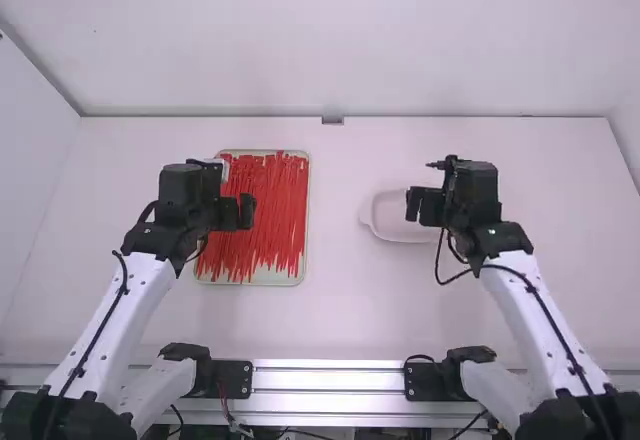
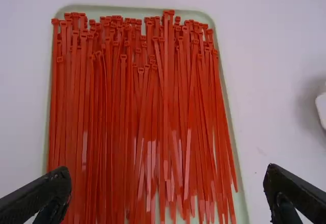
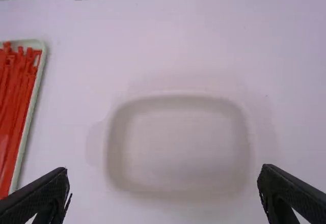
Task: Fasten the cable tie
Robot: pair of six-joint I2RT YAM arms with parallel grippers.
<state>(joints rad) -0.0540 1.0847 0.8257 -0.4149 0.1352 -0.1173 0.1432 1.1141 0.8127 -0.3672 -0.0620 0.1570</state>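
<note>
The cable ties (image 2: 142, 132) lie in a thick red pile on a pale tray (image 2: 132, 9) on the left side of the counter (image 1: 450, 290). They lie roughly side by side, with their long axis running away from the robot. Their square heads are bunched at the far end and their thin tails at the near end. The left hand (image 2: 165, 196) hangs above the tail end, released and empty. Its two fingers stand wide apart on a line across the ties, spanning nearly the whole pile. That makes it much the nearer arm, and picking one tie looks to need a straight drop onto the tails. The right hand (image 3: 163, 198), also released and holding nothing, hangs over an empty white dish (image 3: 178, 102), well apart from the tray. No tie is lifted or looped yet.
</note>
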